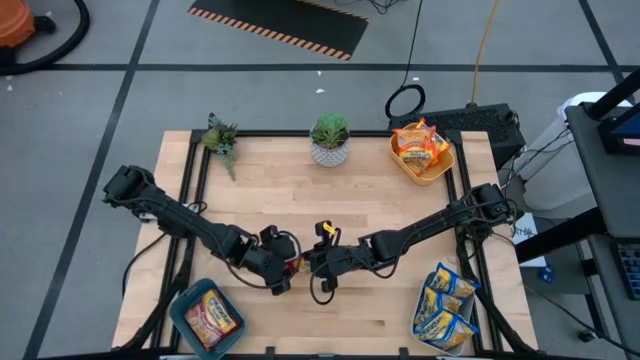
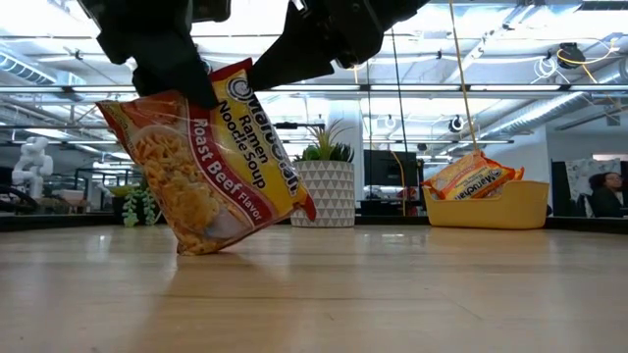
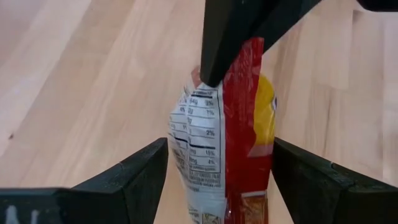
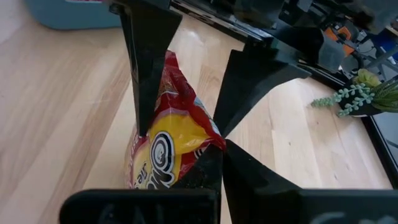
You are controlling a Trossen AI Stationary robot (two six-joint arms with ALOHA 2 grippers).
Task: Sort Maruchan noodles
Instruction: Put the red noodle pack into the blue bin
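One red Maruchan packet (image 1: 293, 264) marked Roast Beef (image 2: 211, 167) stands tilted at mid-table, between my two grippers. My right gripper (image 1: 318, 265) comes from the right and is shut on it (image 4: 217, 152). My left gripper (image 1: 280, 275) is open, with one finger on each side of the packet's upper part (image 3: 221, 149). The packet's lower corner (image 2: 196, 249) is down at the tabletop. Other packets lie in bins: orange-yellow ones (image 1: 420, 145), blue-and-yellow ones (image 1: 445, 305) and a red one (image 1: 207, 318). My right gripper pinches the packet's upper edge (image 4: 208, 140) between its two fingers, slanting down from the table's right side. The packet hangs tilted below them, and its lower corner rests on the wood. My left gripper: I cannot tell whether its open fingers (image 3: 143, 180) touch the packet.
A yellow bin (image 1: 443, 172) stands at the far right corner, a teal bin (image 1: 180, 300) at the near left and a pale bin (image 1: 470, 335) at the near right. Two potted plants (image 1: 330, 140) (image 1: 220, 138) stand along the far edge. Bare wood lies between them.
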